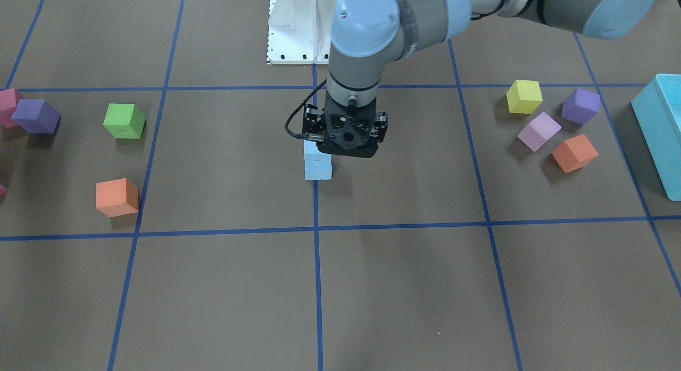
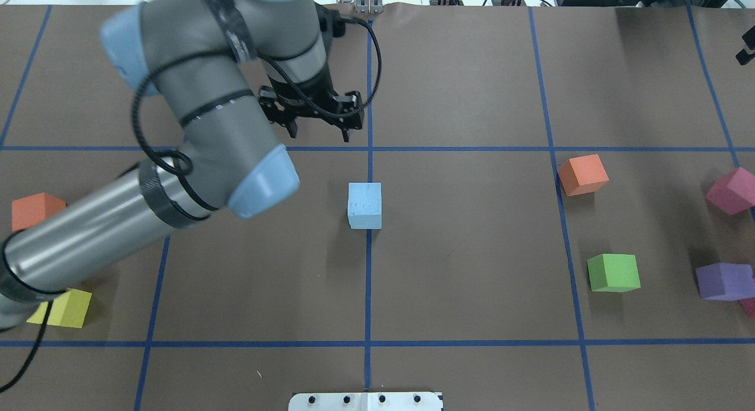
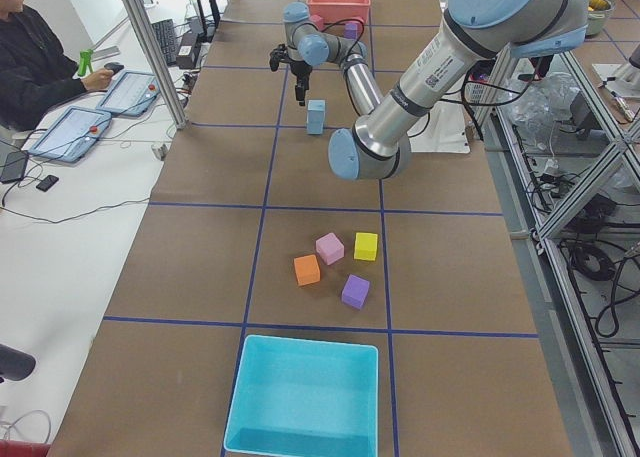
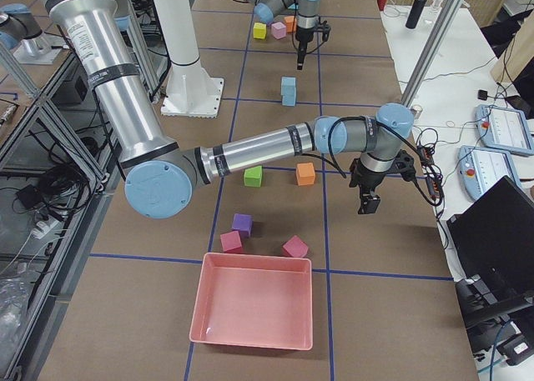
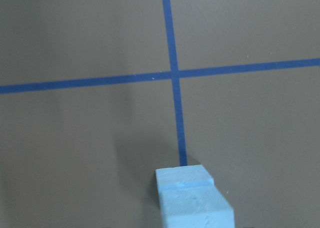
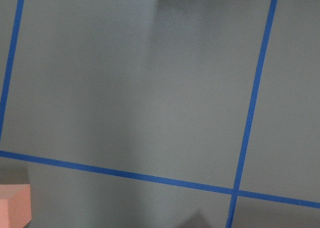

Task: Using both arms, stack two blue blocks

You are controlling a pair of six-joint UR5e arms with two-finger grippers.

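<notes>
The two blue blocks stand stacked one on the other at the table's middle, on a blue tape line; the stack also shows in the front view and the right side view. My left gripper is open and empty. It hangs raised above the table, a little beyond the stack on the operators' side, apart from it. The left wrist view shows the top block at its bottom edge. My right gripper hangs over bare table far to the right; I cannot tell whether it is open or shut.
Orange, green, purple and pink cubes lie on the right. Orange and yellow cubes lie on the left under the left arm. A turquoise box and a pink tray stand at the table's ends.
</notes>
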